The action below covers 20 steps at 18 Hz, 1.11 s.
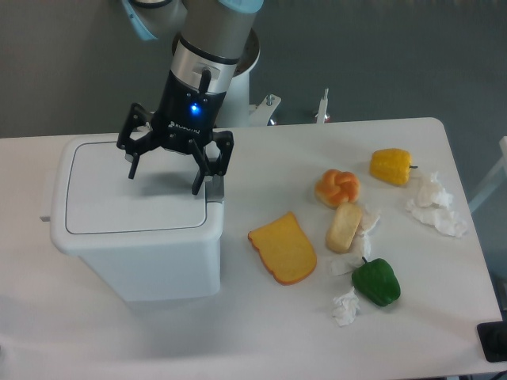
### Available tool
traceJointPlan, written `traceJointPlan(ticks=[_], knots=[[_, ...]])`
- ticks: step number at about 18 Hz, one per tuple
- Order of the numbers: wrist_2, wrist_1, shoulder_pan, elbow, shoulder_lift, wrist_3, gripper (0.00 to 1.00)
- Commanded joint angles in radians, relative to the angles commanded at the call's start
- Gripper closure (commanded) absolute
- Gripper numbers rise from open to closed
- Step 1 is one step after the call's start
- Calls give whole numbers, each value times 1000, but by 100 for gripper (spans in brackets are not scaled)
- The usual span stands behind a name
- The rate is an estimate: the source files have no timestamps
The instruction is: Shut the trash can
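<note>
I judge the large white plastic trash can [135,237] shut (lid flat); my spread, empty gripper [165,180] should lift toward twelve o'clock.

A white counter [261,332] with rounded far corners fills most of the view, lit evenly from above so that shadows on it are soft and faint. Behind it rises a plain grey wall [380,47], a little darker toward the right. Past the counter's right edge lies a dark grey floor [485,158], crossed by a pale slanted bar [485,190].
</note>
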Motion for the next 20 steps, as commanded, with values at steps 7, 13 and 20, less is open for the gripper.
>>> traceJointPlan(ticks=[7, 13, 20], knots=[[2, -2, 0, -2, 0, -2, 0], [0, -2, 0, -2, 2, -2, 0], [-5, -2, 11, 29, 9, -3, 0]])
